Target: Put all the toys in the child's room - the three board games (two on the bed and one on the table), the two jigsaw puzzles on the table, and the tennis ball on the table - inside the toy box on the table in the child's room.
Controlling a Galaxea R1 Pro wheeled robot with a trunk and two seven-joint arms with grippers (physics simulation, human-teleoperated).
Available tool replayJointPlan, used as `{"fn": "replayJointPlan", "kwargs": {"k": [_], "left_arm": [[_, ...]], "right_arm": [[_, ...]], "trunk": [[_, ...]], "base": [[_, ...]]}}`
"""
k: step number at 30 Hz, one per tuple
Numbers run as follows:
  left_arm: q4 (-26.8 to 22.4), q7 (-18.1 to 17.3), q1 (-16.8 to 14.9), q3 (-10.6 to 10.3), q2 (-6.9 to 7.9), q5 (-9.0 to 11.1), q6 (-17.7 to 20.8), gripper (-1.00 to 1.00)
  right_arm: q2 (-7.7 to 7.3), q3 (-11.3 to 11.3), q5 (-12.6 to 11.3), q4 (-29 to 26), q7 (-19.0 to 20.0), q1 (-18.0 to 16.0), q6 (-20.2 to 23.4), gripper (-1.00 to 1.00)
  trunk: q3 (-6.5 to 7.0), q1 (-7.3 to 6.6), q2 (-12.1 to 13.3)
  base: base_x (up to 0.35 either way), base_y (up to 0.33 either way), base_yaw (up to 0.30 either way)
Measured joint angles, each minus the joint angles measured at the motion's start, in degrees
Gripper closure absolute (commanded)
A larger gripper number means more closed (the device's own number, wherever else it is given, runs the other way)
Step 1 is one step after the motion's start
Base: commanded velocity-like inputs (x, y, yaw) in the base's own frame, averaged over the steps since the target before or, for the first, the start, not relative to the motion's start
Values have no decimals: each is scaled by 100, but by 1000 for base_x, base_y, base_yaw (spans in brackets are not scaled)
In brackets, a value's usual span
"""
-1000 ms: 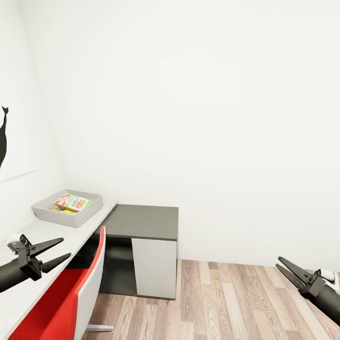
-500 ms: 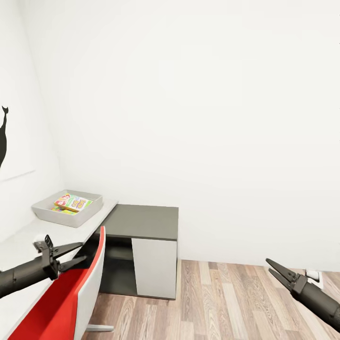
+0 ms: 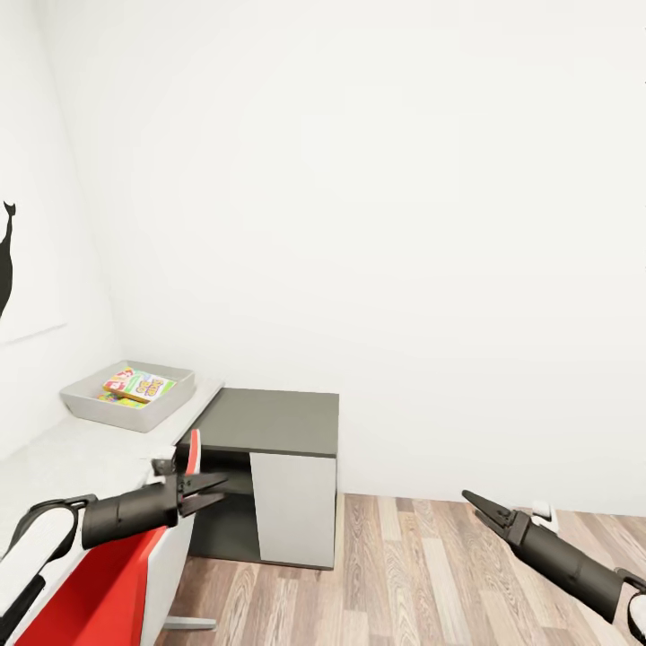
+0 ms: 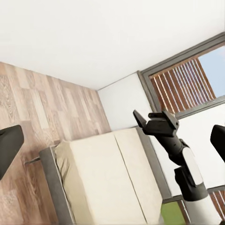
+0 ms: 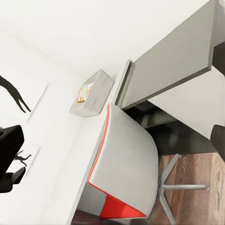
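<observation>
Left claw wide open, empty; toy box seemingly lengthwise along table.

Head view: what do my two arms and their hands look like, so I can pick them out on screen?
Both are dark grey-black cylindrical forearms ending in slim black two-finger hands with pointed tips: left hand, right hand. White segments sit further back on each arm, and a small white block near the right wrist.

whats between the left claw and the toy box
In the head view, the top of the chair back and the table lie between the left claw and the toy box.
</observation>
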Motion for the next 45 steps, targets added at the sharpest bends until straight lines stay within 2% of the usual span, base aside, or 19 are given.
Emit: {"fn": "replayJointPlan", "kwargs": {"k": [6,9,13,16,21,23,24,26,27,28,30,31,34,36,37,38,40,44,45], "left_arm": [[3,19,-75,-106,-201,-269,0,-100],[3,23,-142,-262,-245,-482,0,-100],[17,25,-237,-497,-334,-1008,-4,-100],[31,26,-259,-547,-407,-1315,-5,-100],[137,61,-277,-605,-605,-2134,-12,-100],[300,147,-279,-631,-746,-2570,-15,-100],[483,232,-280,-672,-870,-2893,-19,-100],[721,328,-281,-731,-1011,-3238,-27,-100],[987,409,-280,-780,-1141,-3603,-57,-100],[1140,440,-281,-803,-1204,-3779,-86,-100],[1602,498,-281,-838,-1372,-4308,-287,-100],[1785,508,-282,-847,-1432,-4473,-401,-100],[2874,526,-275,-892,-1754,-5297,-1189,-100],[3451,553,-277,-918,-1889,-5611,-1570,-100],[4034,605,-276,-938,-2005,-5945,-1984,-100],[4390,640,-279,-939,-2062,-6107,-2222,-100],[5566,888,-277,-935,-2229,-6571,-3191,-100],[6856,1510,-267,-941,-2320,-6789,-4487,-100],[7040,1621,-258,-937,-2320,-6798,-4673,-100]], "right_arm": [[-1,128,-3,-1,-188,-45,-1,-100],[-1,143,-4,-1,-279,-51,1,-100],[4,175,-7,-7,-447,-55,13,-100],[3,237,-11,-8,-566,-85,15,-100],[6,607,-12,-2,-983,-254,35,-100],[8,855,-2,15,-1261,-312,67,-100],[13,1012,7,61,-1482,-335,85,-100],[14,1168,28,153,-1726,-351,87,-100],[17,1304,62,268,-1956,-360,86,-100],[17,1370,80,336,-2067,-364,82,-100],[21,1565,184,577,-2353,-366,52,-100],[28,1644,237,688,-2438,-367,36,-100],[170,2109,736,1430,-2696,-366,-165,-100],[310,2316,1007,1828,-2756,-368,-332,-100],[482,2490,1304,2252,-2797,-366,-534,-100],[579,2577,1468,2504,-2813,-368,-653,-100],[985,2786,2119,3518,-2850,-365,-1173,-100],[1579,2874,3026,5251,-2873,-367,-2215,-100],[1663,2875,3150,5564,-2875,-369,-2413,-100]], "trunk": [[1,0,1],[1,0,1],[1,0,1],[2,0,1],[2,0,2],[2,0,2],[1,0,2],[1,0,2],[1,0,2],[1,0,2],[1,0,2],[1,0,2],[0,0,2],[1,0,2],[-1,-1,2],[1,0,3],[-1,0,3],[-1,-1,1],[1,0,2]], "base": [[0,0,0],[0,0,0],[0,0,0],[0,0,0],[0,0,0],[0,0,0],[0,0,0],[0,0,0],[0,0,0],[0,0,0],[0,0,0],[0,0,0],[0,0,0],[0,0,0],[0,0,0],[0,0,0],[0,0,0],[0,0,0],[0,0,0]]}}
